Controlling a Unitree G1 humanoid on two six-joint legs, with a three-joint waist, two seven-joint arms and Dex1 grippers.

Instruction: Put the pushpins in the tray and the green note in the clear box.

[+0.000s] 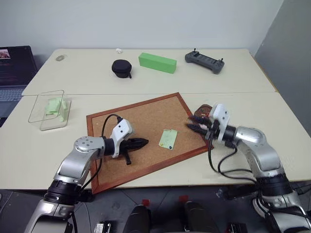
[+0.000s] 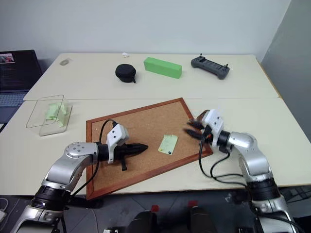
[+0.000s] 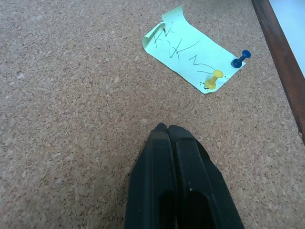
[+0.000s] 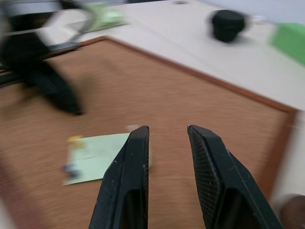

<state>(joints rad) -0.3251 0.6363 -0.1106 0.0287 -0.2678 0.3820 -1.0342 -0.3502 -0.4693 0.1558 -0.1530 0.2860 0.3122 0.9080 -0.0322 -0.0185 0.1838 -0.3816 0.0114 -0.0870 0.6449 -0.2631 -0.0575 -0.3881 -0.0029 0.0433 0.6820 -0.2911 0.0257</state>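
The green note (image 1: 167,139) lies on the cork board (image 1: 146,116), held by a yellow pin (image 3: 215,78) and a blue pin (image 3: 239,58), so the spread, empty right claw (image 1: 198,123) probably must pull those next, while the left claw (image 1: 141,142) is pressed together.

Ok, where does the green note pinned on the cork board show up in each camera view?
Left eye view: green note on the cork board, right of centre.
Right eye view: same spot, ahead of the shut left gripper.
Left wrist view: upper right, with a yellow pushpin and a blue pushpin.
Right wrist view: lower left.
Shared landmark: the cork board.
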